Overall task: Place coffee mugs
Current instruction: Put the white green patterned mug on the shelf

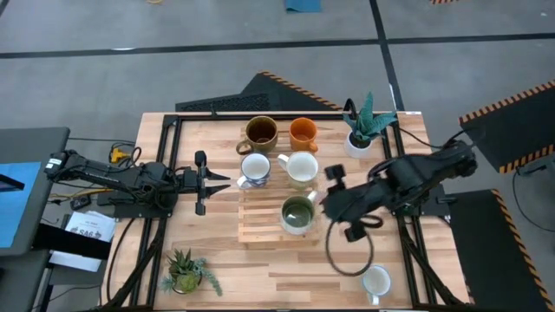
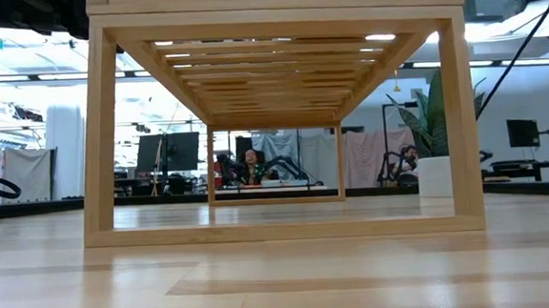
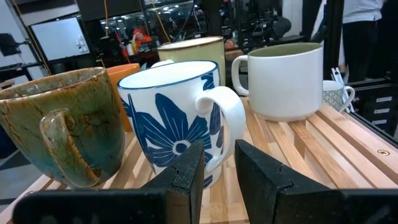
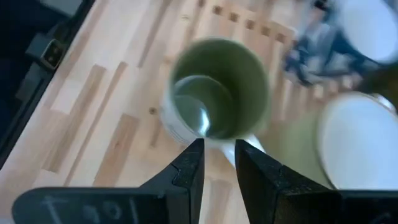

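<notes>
Five mugs stand on their bases on a slatted wooden rack [image 1: 260, 230]: brown [image 1: 261, 132], orange [image 1: 303, 133], white with blue flowers [image 1: 255, 169], cream [image 1: 301, 169] and olive green [image 1: 297, 214]. A sixth pale mug [image 1: 376, 282] stands on the table near its right near corner. My left gripper [image 1: 227, 180] is level at the rack's left, narrowly open, its tips just short of the flowered mug's handle [image 3: 219, 118]. My right gripper [image 1: 329, 206] is over the olive mug [image 4: 214, 93], on its handle side, narrowly open [image 4: 219, 152]. The low view shows part of my left gripper at its top left. My left gripper comes level from the table's left, its fingertips [image 3: 194, 158] just short of the handle of the flowered mug [image 3: 217, 163], which stands on the rack. My right gripper points down beside the olive mug's handle [image 4: 252, 148]; it does not touch it.
A potted plant [image 1: 364, 130] stands at the table's far right and another [image 1: 186, 273] at its near left. The rack is raised on legs [image 2: 97, 146]. A black cable loop [image 1: 347, 256] hangs from my right arm near the sixth mug. Bare table shows along the near edge.
</notes>
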Available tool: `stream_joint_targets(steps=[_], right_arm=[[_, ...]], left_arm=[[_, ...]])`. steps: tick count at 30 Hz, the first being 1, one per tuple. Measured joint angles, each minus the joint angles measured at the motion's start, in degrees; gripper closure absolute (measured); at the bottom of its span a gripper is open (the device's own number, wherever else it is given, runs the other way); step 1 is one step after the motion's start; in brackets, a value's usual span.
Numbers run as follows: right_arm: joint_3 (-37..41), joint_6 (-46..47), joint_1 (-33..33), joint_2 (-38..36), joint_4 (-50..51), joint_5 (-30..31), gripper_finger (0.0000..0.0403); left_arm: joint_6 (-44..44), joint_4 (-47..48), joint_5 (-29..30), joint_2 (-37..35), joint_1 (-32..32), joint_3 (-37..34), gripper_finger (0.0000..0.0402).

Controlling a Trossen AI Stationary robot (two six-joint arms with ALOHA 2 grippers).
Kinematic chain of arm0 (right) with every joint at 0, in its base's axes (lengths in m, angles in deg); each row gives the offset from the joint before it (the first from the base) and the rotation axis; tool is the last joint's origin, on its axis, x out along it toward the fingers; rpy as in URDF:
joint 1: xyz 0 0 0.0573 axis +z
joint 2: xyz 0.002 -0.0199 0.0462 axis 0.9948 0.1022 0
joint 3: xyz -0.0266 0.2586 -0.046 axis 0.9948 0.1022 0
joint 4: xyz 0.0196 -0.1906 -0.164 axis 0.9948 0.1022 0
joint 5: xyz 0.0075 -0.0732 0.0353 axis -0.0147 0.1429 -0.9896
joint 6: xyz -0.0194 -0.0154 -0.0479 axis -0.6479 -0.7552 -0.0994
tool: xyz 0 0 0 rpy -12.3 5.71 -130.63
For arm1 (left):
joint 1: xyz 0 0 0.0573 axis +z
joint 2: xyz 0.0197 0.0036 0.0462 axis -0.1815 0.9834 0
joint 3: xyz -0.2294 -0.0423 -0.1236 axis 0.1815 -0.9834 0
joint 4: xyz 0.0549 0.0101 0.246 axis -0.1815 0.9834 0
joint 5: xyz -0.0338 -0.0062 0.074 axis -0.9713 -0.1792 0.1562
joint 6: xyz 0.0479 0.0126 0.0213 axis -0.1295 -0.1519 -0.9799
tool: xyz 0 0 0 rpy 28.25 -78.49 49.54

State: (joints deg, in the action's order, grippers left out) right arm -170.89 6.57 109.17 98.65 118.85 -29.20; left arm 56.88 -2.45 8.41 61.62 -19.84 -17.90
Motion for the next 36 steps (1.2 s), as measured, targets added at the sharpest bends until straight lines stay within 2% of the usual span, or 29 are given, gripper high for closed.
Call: stream_joint_targets(steps=[6,14,19,26,30,36], right_arm=[[9.8,6.3,0.0,-8.8,-0.5,3.9,0.0287],[36.4,12.7,0.0,-26.0,-12.3,5.9,0.0287],[53.6,11.5,0.0,-37.2,-28.7,8.2,0.0287],[74.2,-3.6,-1.6,-47.0,-62.9,10.2,0.0287],[80.3,-7.7,-2.8,-48.7,-74.3,10.2,0.0287],[81.9,-6.4,-4.7,-49.0,-76.7,10.2,0.0287]], left_arm=[[0.0,0.0,0.0,0.0,0.0,0.0,0.0323],[0.0,0.0,0.0,0.0,0.0,0.0,0.0323],[0.0,-0.3,0.0,0.0,0.0,0.0,0.0323],[-0.4,-0.5,0.0,0.0,0.0,0.0,0.0323],[-0.9,-0.5,0.0,0.0,0.0,0.0,0.0323],[-0.9,-0.5,0.0,0.0,0.0,0.0,0.0323]])
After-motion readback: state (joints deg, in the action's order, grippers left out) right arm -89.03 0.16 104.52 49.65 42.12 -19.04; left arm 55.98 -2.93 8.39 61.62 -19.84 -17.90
